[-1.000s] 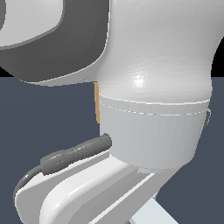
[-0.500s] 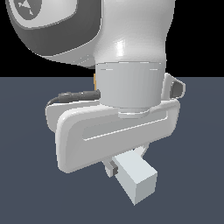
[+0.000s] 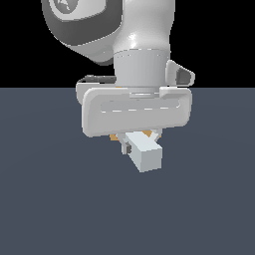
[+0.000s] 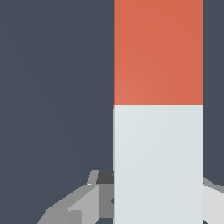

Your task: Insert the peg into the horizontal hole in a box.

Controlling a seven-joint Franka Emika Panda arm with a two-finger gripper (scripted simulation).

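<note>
The pincer [image 3: 140, 138] grips the peg [image 3: 145, 152] by its white half, lifted clear of the desk [image 3: 45, 199], so the pickup looks done (only a tan sliver shows behind, at twelve o'clock) and the insertion is still ahead.

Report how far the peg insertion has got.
Done: the gripper has come down over the peg, fingers flanking its white half. In hand: bringing the gripped peg to the box. Left: aligning and inserting. Only a sliver of the box is in view, not its hole.
</note>
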